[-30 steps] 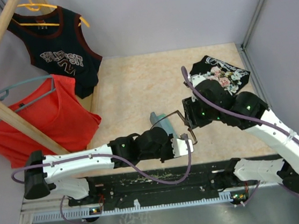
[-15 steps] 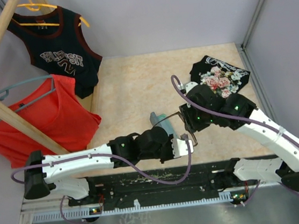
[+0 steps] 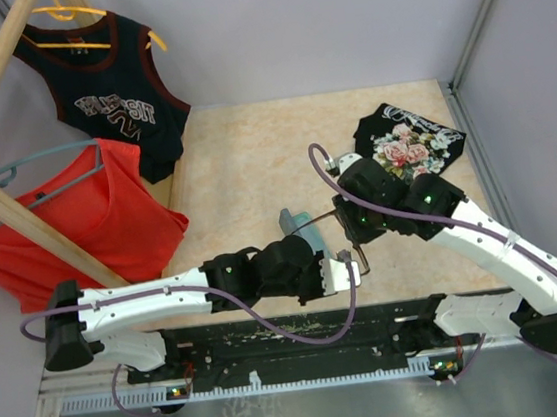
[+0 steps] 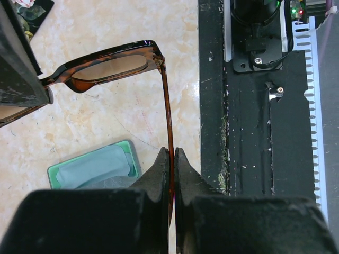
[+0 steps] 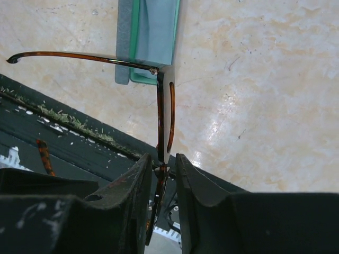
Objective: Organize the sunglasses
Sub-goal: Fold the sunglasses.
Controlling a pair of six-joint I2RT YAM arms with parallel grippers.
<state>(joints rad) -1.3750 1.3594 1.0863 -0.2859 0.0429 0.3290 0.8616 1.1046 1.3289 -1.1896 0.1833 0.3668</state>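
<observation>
Right arm has swung in a bit toward the left one since a second ago, and the loop of its cable now sits further left, clear of the black floral shirt (image 3: 410,143). Otherwise nothing's shifted.

The left arm has the sunglasses (image 3: 320,218) held up off the table (image 3: 253,161), near its front edge. The left gripper (image 3: 348,259) is pinched tight on one slim temple arm; in the left wrist view the left gripper (image 4: 172,153) has its two fingers pressed together with the brown arm sandwiched between them, and the sunglasses' (image 4: 106,61) front frame sticks out ahead. The right gripper (image 3: 351,228) is closing on the front frame: its wrist view shows the right gripper (image 5: 163,161) still open on either side of a lens rim (a clear gap visible). From there the sunglasses (image 5: 164,106) stand edge-on, with the other temple arm unfolded and reaching out sideways.

The open case (image 3: 290,219) lies flat on the table just beside all this, with pale blue cloth (image 4: 95,165) inside. That free temple arm crosses over the case's (image 5: 151,37) near end.
</observation>
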